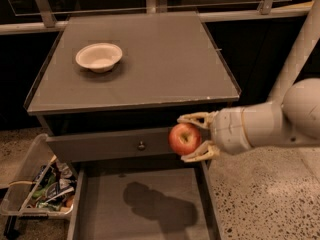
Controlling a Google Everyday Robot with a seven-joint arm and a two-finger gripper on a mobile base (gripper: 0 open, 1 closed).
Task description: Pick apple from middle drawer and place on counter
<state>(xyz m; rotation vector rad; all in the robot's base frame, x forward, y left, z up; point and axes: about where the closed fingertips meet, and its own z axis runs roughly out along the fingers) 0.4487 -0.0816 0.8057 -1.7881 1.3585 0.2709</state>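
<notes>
Pick done: gripper jaws clamped round apple, above middle drawer, just below counter front edge near right corner; lift-and-place left.

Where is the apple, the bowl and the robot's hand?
apple [185, 138], camera view, middle of its red skin.
bowl [99, 59], camera view, its bare inside.
gripper [182, 139], camera view, midway between fingertips, holding the apple above the open drawer [102, 209].
</notes>
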